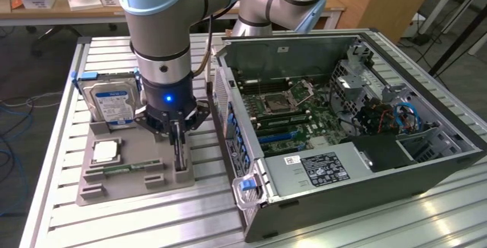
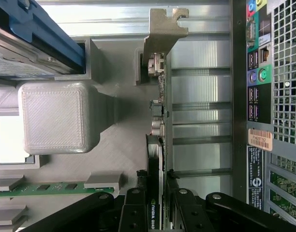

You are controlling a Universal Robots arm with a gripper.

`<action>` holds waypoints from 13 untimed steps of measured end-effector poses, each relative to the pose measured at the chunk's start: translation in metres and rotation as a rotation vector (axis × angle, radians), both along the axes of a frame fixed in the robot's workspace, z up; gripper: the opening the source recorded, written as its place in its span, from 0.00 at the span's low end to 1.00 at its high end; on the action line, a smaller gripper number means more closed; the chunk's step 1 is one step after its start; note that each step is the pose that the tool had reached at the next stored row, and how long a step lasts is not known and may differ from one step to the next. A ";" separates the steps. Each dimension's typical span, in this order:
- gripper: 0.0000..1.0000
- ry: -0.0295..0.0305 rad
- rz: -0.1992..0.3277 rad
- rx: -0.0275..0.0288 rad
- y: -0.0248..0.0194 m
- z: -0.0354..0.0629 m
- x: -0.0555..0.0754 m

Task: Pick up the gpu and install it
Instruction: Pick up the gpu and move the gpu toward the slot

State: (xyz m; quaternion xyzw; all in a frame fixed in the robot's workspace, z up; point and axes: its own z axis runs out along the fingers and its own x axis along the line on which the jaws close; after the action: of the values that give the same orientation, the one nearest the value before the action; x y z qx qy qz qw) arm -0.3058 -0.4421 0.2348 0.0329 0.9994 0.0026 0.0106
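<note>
The gpu (image 2: 156, 145) is a slim black card standing on edge in a slot of the grey holder (image 1: 122, 186), its silver bracket (image 2: 162, 34) at one end. In the exterior view the gpu (image 1: 179, 154) rises from the holder's right side, straight under the arm. My gripper (image 2: 157, 180) reaches down over the card, one black finger (image 2: 141, 193) pressed against each face, so it is shut on the card. The card's lower edge still sits in the holder slot. The gripper (image 1: 177, 129) hangs just left of the open computer case (image 1: 426, 162).
A silver hard drive (image 1: 110, 102) with a blue-white label stands at the holder's far end. A processor (image 1: 105, 152) and a green memory stick (image 1: 122, 168) lie on the holder. The case's motherboard (image 1: 285, 111) faces up, with blue slots (image 1: 278, 137).
</note>
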 end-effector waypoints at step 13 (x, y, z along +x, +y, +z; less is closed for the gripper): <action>0.26 0.0004 0.000 -0.0005 -0.0001 0.0062 0.000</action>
State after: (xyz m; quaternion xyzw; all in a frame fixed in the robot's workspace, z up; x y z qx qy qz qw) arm -0.3058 -0.4422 0.2409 0.0329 0.9994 0.0024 0.0104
